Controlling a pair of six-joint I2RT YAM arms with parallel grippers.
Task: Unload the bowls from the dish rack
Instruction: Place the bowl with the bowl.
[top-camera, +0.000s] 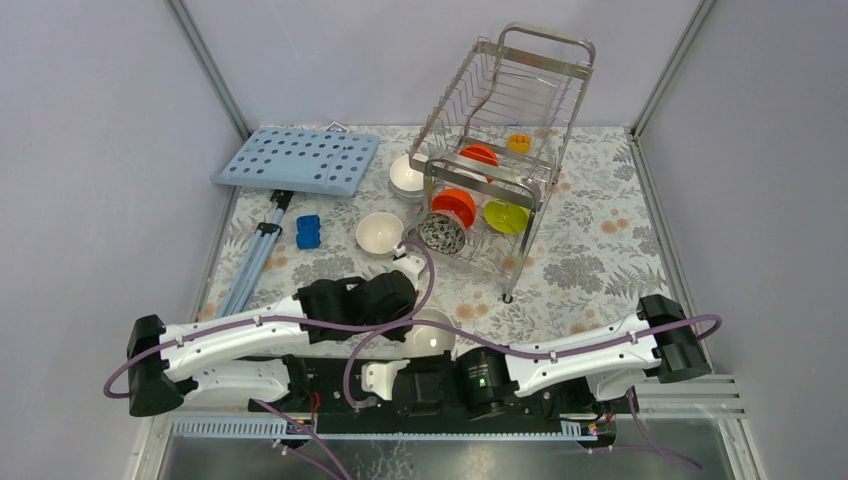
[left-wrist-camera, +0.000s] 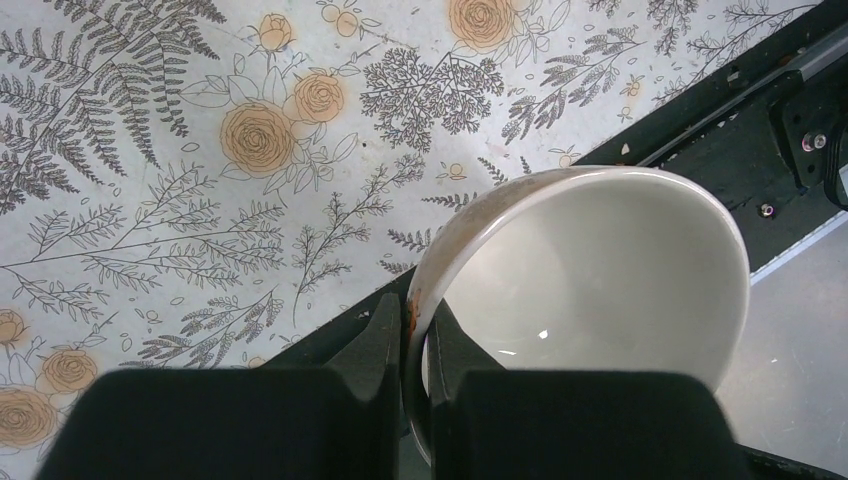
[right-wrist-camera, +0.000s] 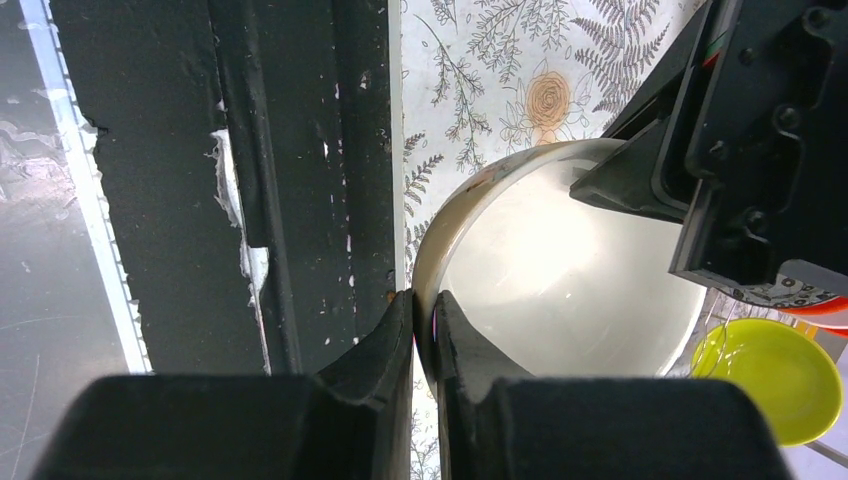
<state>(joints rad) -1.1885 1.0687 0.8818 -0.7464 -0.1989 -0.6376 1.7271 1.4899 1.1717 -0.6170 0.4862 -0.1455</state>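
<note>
Nearest the arm bases, both grippers pinch the rim of one cream bowl (left-wrist-camera: 590, 270). The left gripper (left-wrist-camera: 415, 318) is closed on the rim, one finger inside the bowl and one outside. The right gripper (right-wrist-camera: 425, 312) grips another part of the rim in the same way. The bowl is tilted and hangs over the near edge of the worktop (top-camera: 600, 250), partly above the black base rail (right-wrist-camera: 300, 150).

I judge this shared grip to be the weak point. The rim is glossy and thin, so if the arms pull in different directions the bowl could twist out of one grip. If one gripper lets go before the other is firm, the bowl could swing down and hit the rail (or drop off the patterned mat altogether).

Farther out, a white bowl (top-camera: 380, 232) sits on the worktop near a blue block (top-camera: 308, 232), and a second white bowl (top-camera: 408, 176) sits just left of the dish rack (top-camera: 545, 75).

Bowls yet to be unloaded show in the rack. A speckled bowl (top-camera: 441, 233), an orange bowl (top-camera: 456, 205) and a lime-green bowl (top-camera: 506, 216) stand on edge low down, and another orange one (top-camera: 481, 154) sits behind them. Reaching between those wires could snag a finger or tip the rack.
</note>
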